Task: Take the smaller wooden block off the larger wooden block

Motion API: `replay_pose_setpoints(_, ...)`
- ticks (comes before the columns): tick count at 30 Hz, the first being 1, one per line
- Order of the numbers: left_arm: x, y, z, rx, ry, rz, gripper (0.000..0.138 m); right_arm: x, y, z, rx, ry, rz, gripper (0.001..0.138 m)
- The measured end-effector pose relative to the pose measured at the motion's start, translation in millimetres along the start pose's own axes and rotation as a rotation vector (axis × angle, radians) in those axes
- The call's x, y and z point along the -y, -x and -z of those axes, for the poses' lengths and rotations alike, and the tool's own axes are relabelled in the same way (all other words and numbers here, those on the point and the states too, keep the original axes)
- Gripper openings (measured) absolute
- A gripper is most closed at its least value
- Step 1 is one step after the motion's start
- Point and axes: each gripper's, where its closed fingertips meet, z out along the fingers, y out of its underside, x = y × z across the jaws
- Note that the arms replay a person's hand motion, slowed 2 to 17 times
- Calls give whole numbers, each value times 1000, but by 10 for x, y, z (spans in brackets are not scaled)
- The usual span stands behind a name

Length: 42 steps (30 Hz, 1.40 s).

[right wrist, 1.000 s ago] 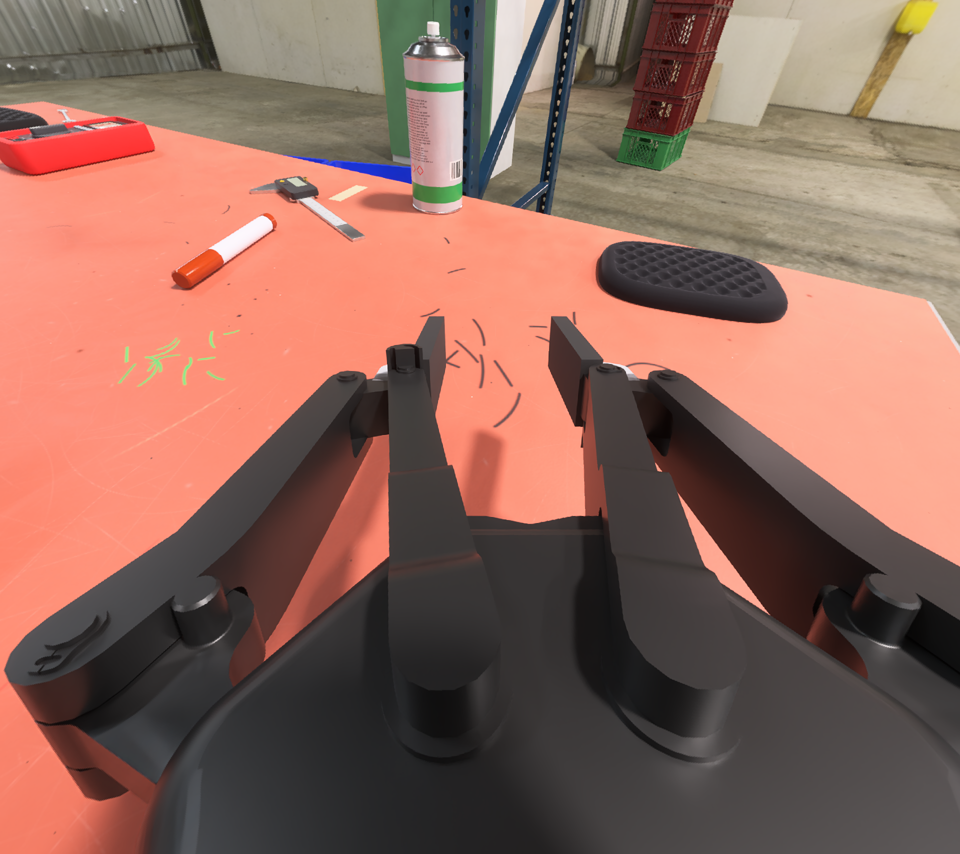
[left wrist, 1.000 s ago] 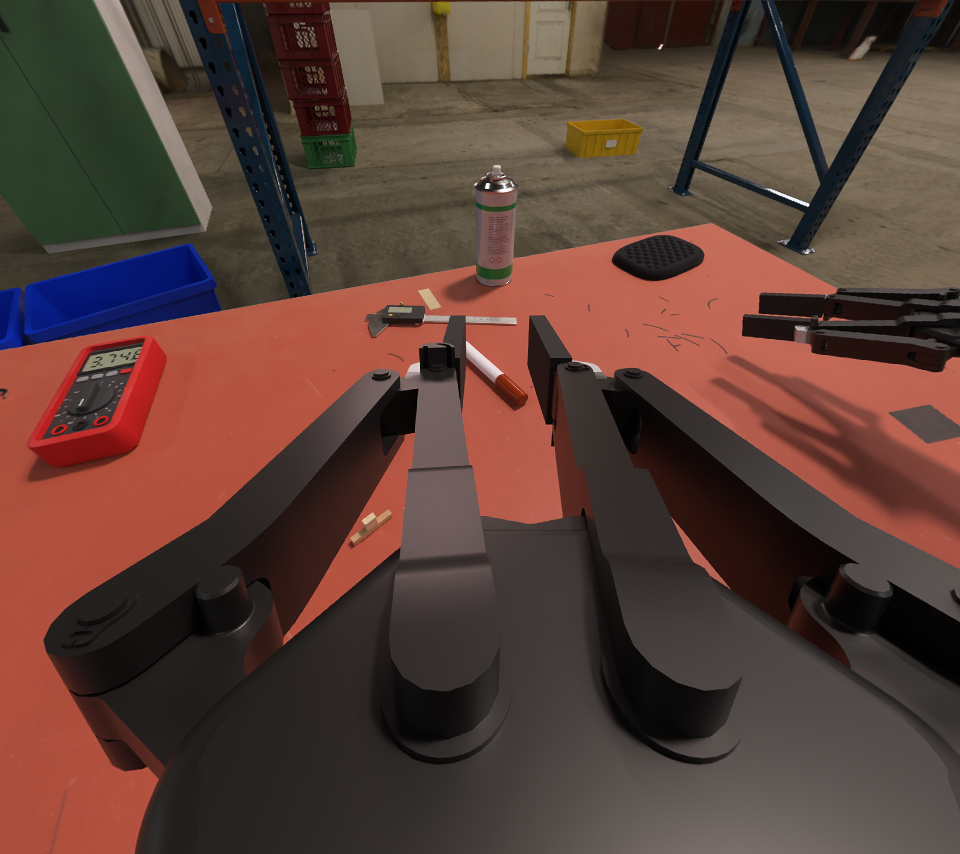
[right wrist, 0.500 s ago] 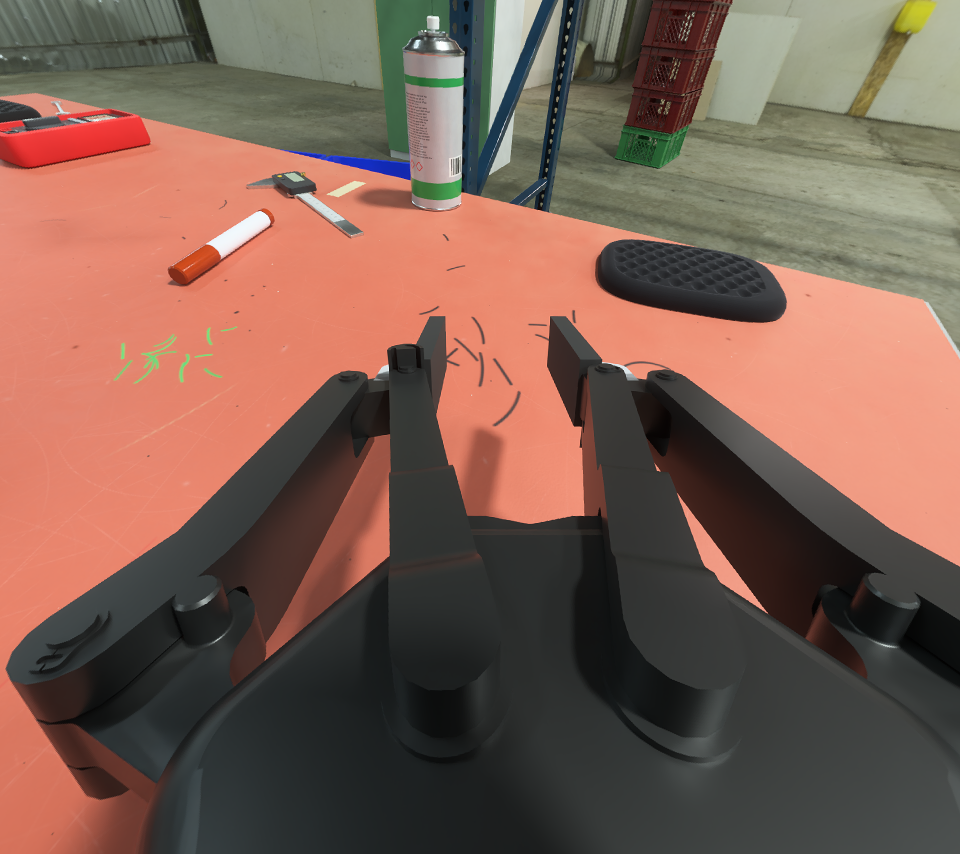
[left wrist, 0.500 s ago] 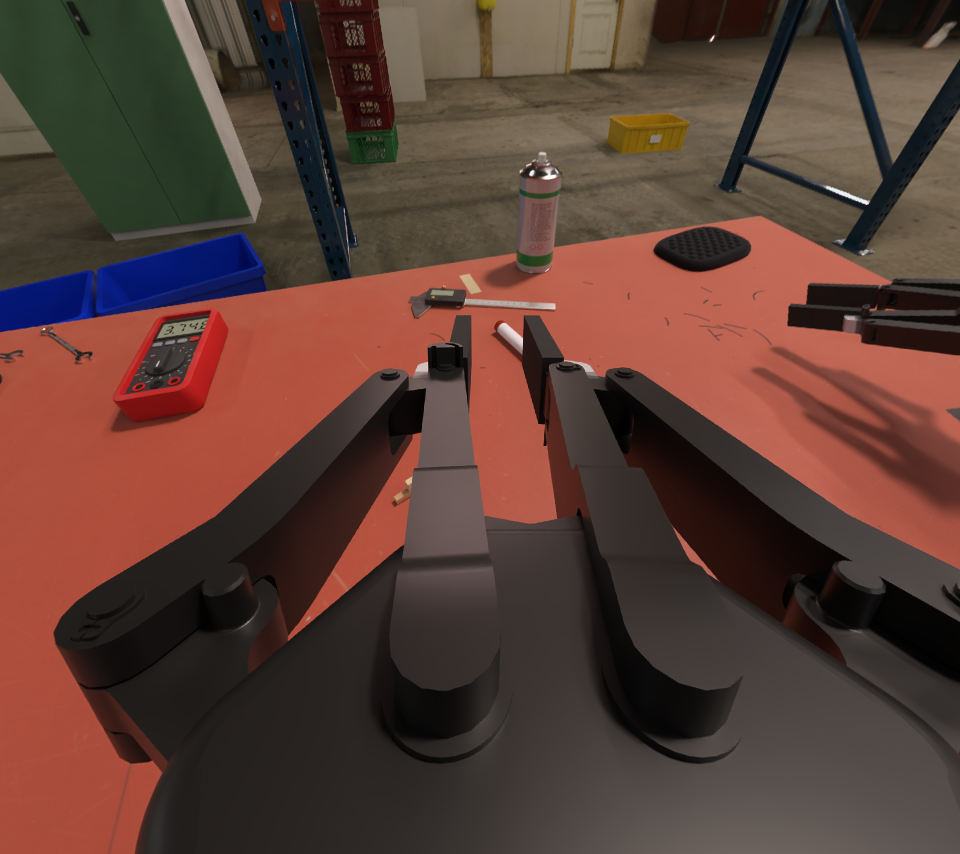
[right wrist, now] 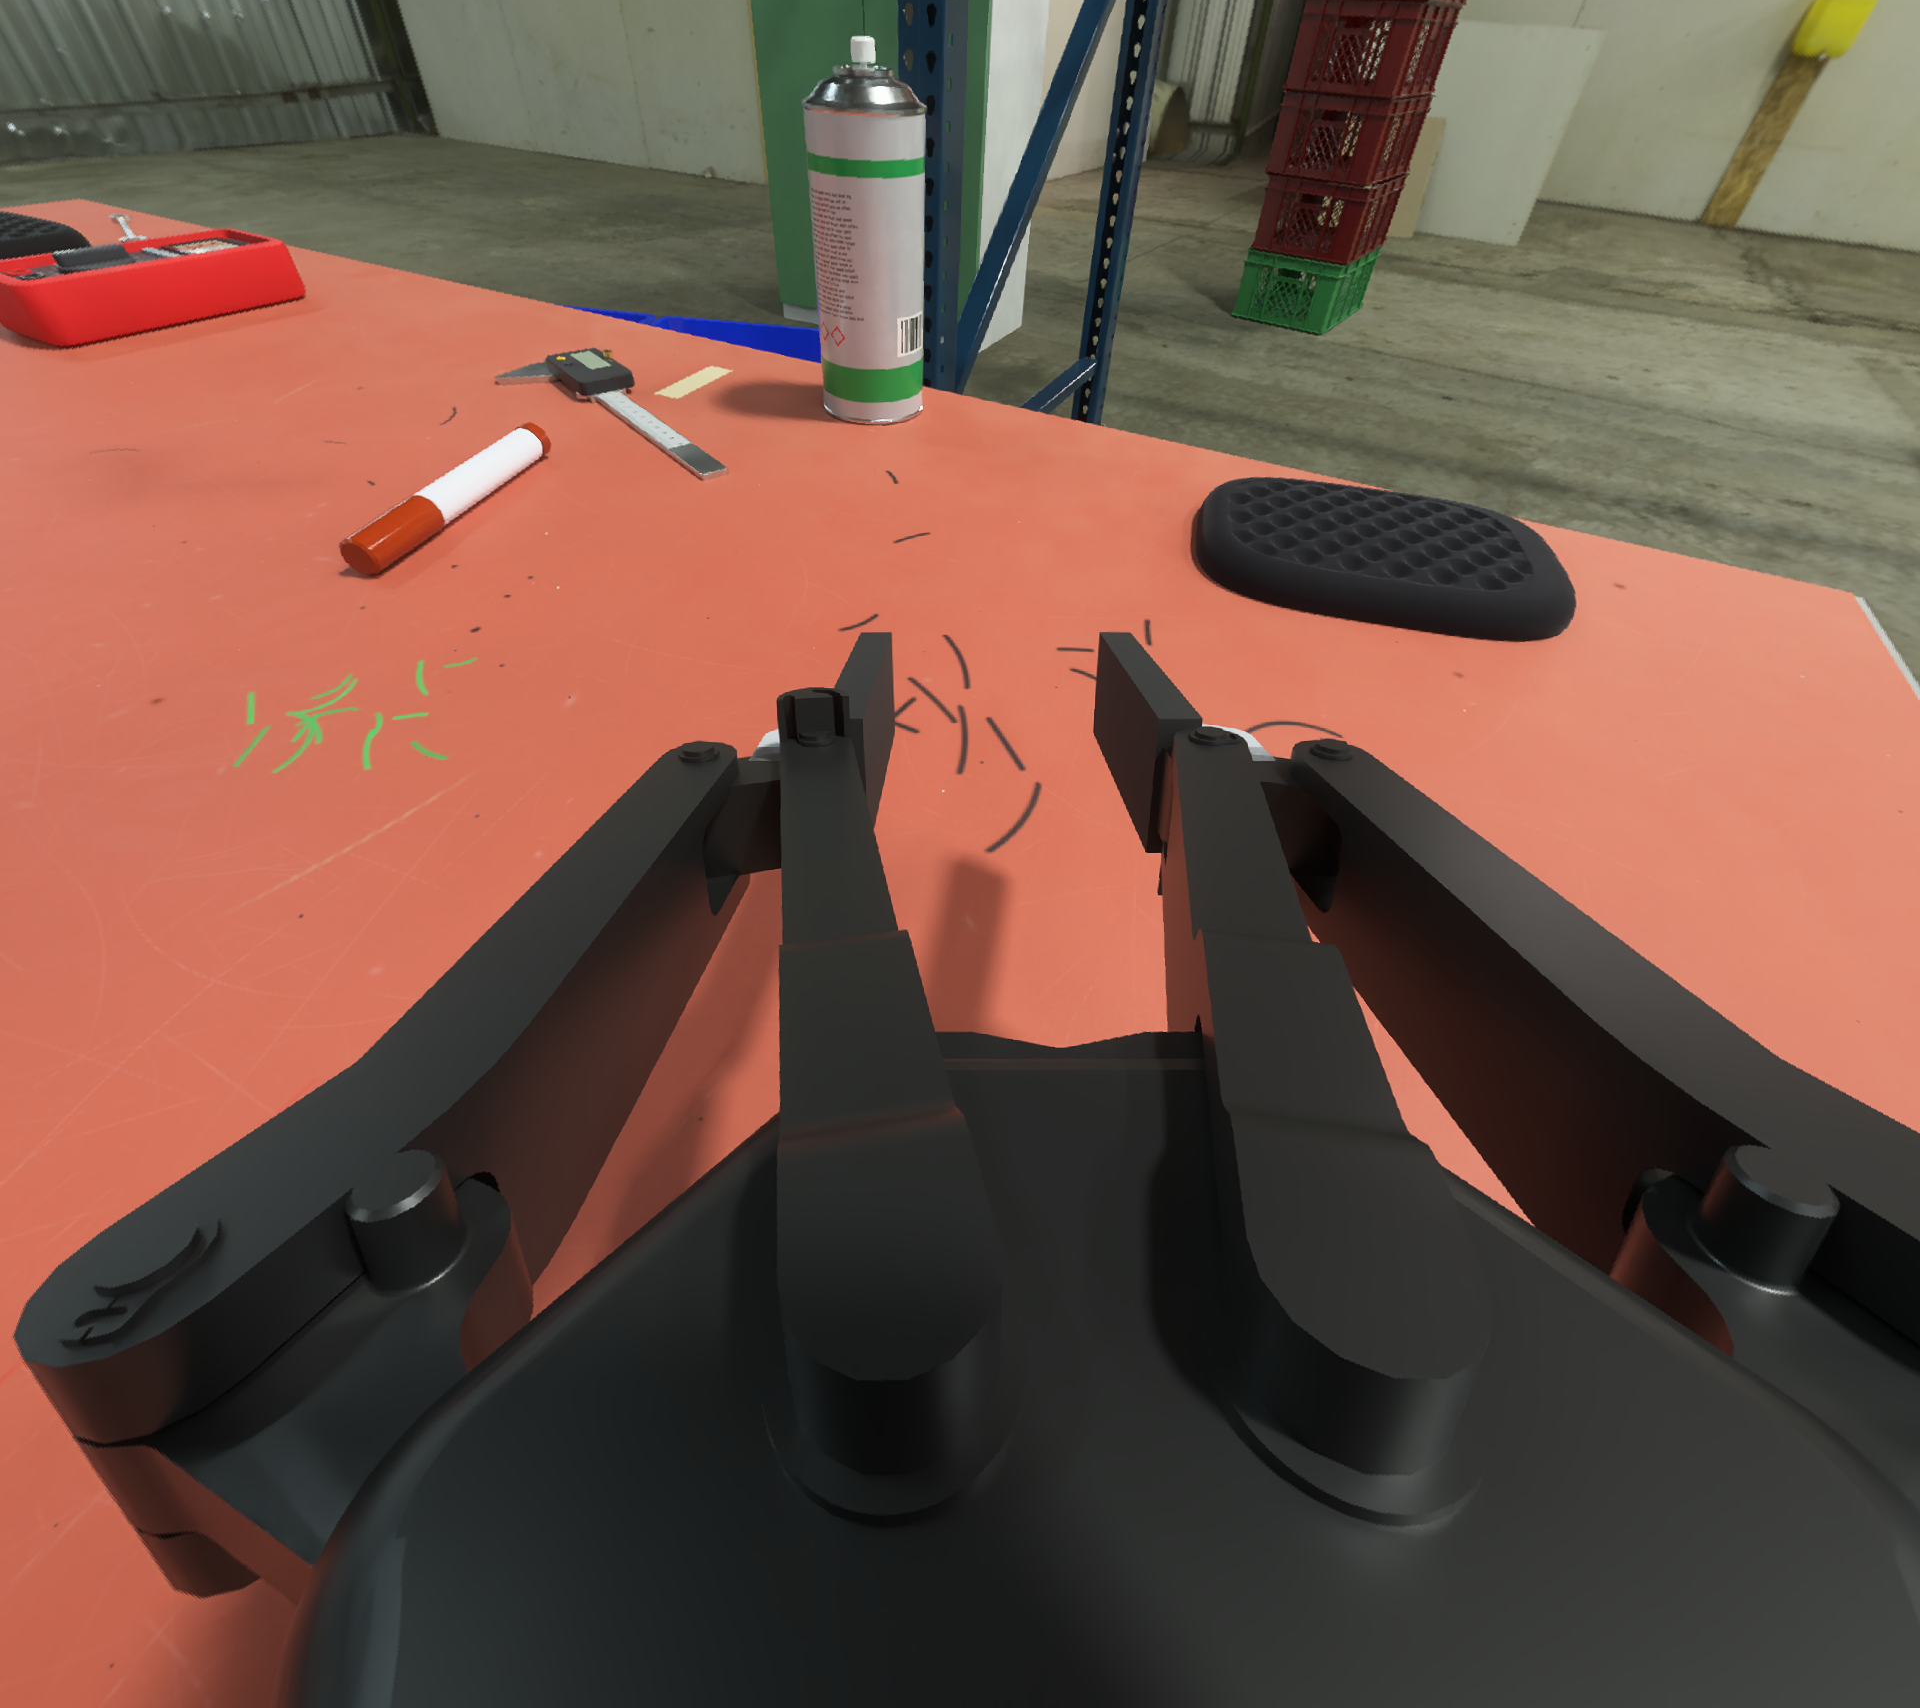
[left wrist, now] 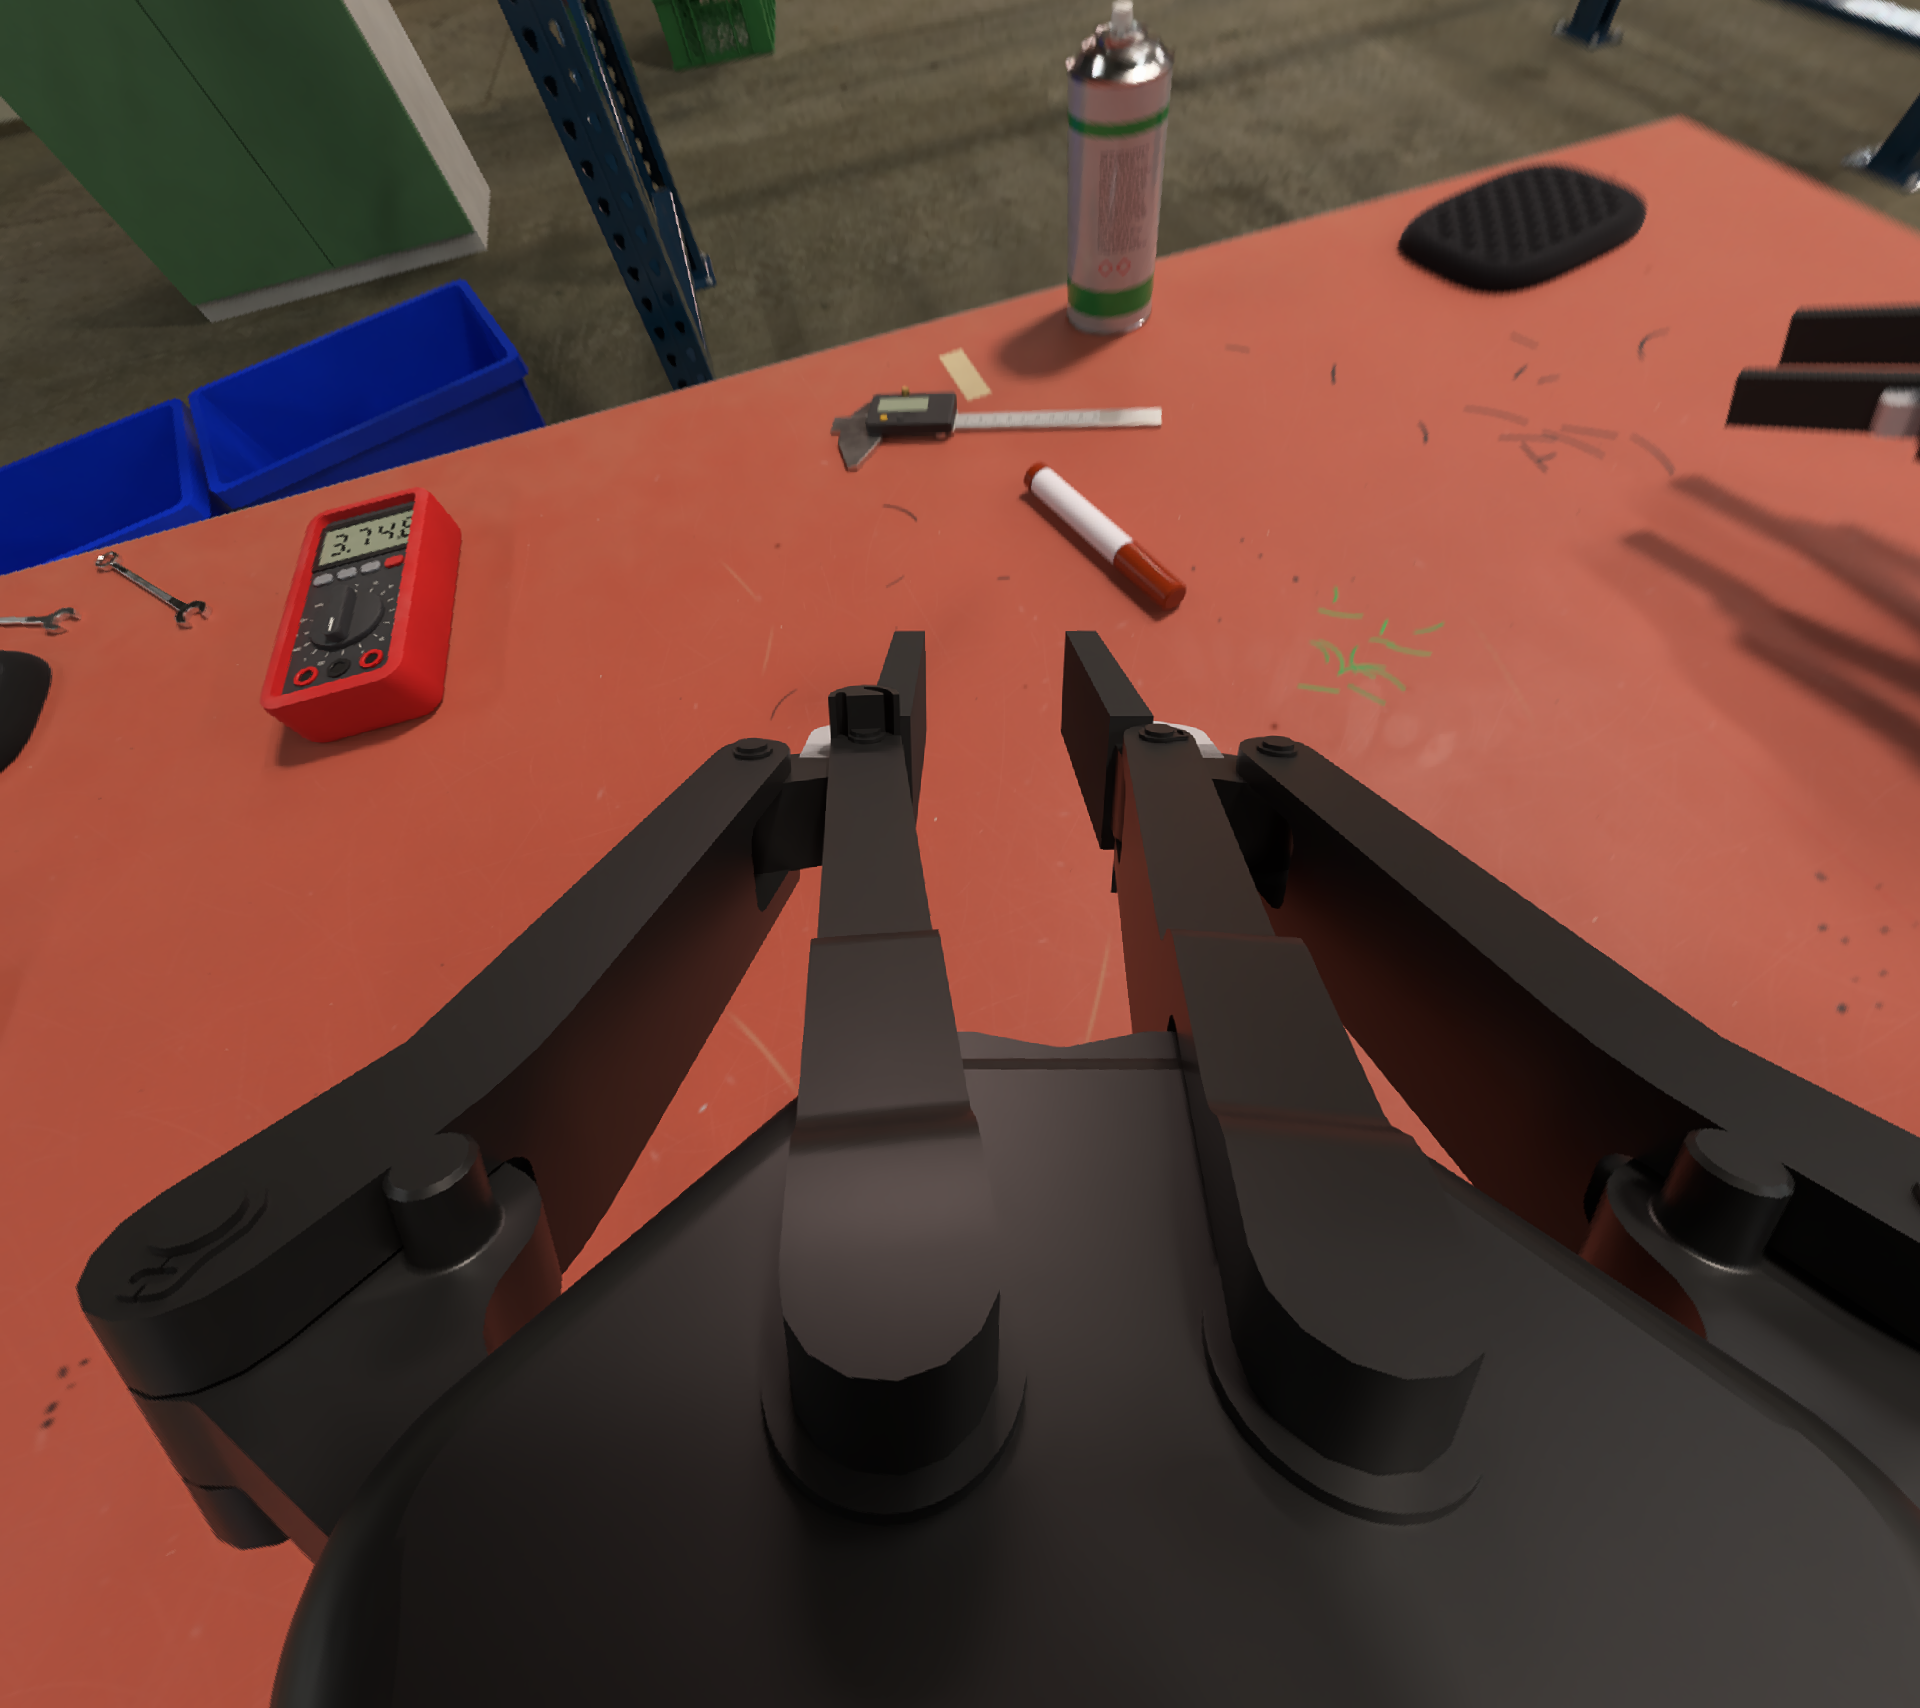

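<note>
Neither wooden block shows in either view. My left gripper (left wrist: 992, 671) is open and empty, with a narrow gap between its fingers, above the bare red table (left wrist: 623, 827). My right gripper (right wrist: 992, 671) is open and empty, low over black scratch marks on the table. Its fingers also show at the right edge of the left wrist view (left wrist: 1829, 380).
A red and white marker (left wrist: 1101, 536), a caliper (left wrist: 977, 420), a spray can (left wrist: 1117, 183) and a black pad (left wrist: 1522, 224) lie ahead. A red multimeter (left wrist: 358, 614) and small wrenches (left wrist: 151, 588) lie to the left. The far table edge runs behind the can.
The left wrist view has swung and tilted down. The small wooden blocks seen low beside the left finger have gone out of sight behind my left gripper. The right gripper has barely moved.
</note>
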Motion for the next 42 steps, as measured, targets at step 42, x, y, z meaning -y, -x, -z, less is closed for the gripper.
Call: replay_pose_setpoints(42, -709, 175, -1279, -124, 718, -552, 27, -7, 30, -9, 10, 8, 19, 52)
